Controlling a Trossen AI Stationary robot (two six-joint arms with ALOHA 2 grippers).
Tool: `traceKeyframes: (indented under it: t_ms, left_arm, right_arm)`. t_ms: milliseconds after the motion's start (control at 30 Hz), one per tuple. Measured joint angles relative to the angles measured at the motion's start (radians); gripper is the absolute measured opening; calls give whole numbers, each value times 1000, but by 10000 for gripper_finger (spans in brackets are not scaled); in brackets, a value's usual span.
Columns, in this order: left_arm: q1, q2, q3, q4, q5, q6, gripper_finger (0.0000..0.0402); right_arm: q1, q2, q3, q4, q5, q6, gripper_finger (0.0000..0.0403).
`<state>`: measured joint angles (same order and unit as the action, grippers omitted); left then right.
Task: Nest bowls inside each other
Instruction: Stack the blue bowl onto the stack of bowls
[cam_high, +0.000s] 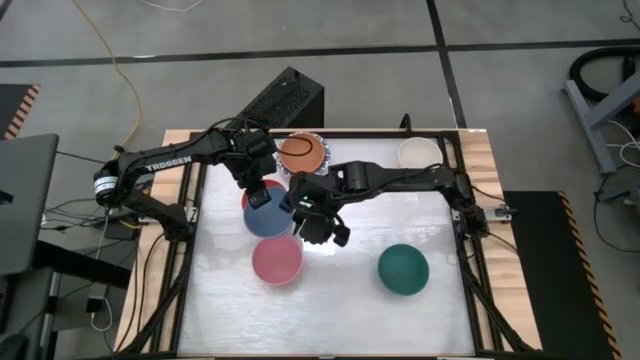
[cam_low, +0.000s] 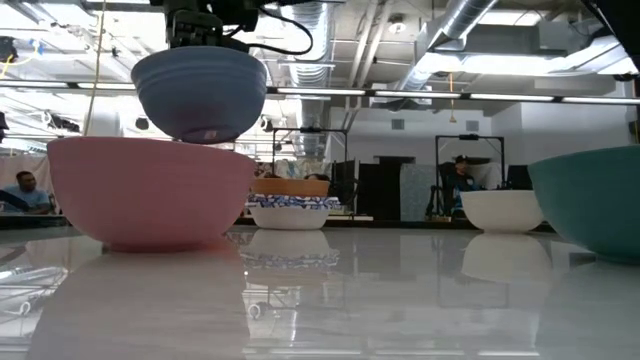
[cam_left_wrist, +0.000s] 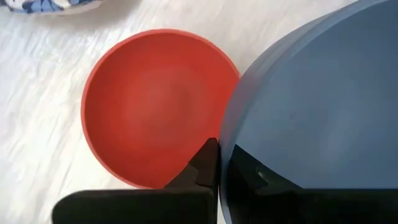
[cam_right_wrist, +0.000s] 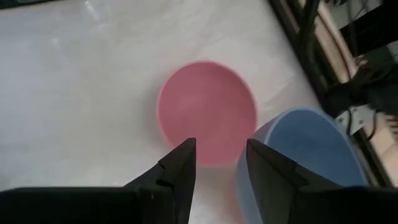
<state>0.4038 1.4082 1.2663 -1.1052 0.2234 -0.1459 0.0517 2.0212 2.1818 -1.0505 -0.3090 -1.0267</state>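
Bowls stand on the white table (cam_high: 420, 320), and I place each one from the pink bowl (cam_high: 276, 259), which sits on the table toward the front edge. Just behind the pink bowl hangs the blue bowl (cam_high: 267, 216), lifted off the table: in the low view it floats above the pink rim, its base clear of it. The left gripper (cam_high: 259, 190) is closed on the blue bowl's rim, one finger (cam_left_wrist: 205, 165) outside the wall and the other inside. Under and behind the blue bowl, farther from the pink one, the red bowl (cam_left_wrist: 155, 118) rests on the table, partly covered from above.

The right gripper (cam_high: 322, 232) hovers beside the pink bowl on the right-arm side, its fingers apart with a clear gap and nothing between them; in its wrist view the pink bowl lies just beyond the fingertips.

Farther behind the pink bowl, near the table's rear edge, the orange bowl (cam_high: 301, 151) sits inside a white bowl with blue-patterned rim (cam_low: 290, 211). The cream bowl (cam_high: 418, 152) stands at the rear too, well off to the right-arm side. The dark green bowl (cam_high: 403, 269) lies level with the pink bowl, well apart on that same side
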Motion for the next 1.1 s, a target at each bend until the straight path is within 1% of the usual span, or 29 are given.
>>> traceKeyframes:
  t_ms: [100,267,367,500,900,1100]
  left_arm:
    - [0,0,0,5,-4,21,0]
    - [0,0,0,-1,-30,25,0]
    - [0,0,0,-1,-29,34,0]
    - [0,0,0,-35,-78,45,0]
    - [0,0,0,-33,-45,81,0]
    - [-6,0,0,-42,-55,116,0]
  right_arm:
    - [0,27,2,22,3,-3,164]
    - [0,64,0,39,67,-27,164]
    - [-2,89,3,68,81,-61,164]
    - [-3,109,-1,71,127,-82,164]
    - [8,93,1,68,208,-82,164]
    - [15,93,1,65,209,-82,164]
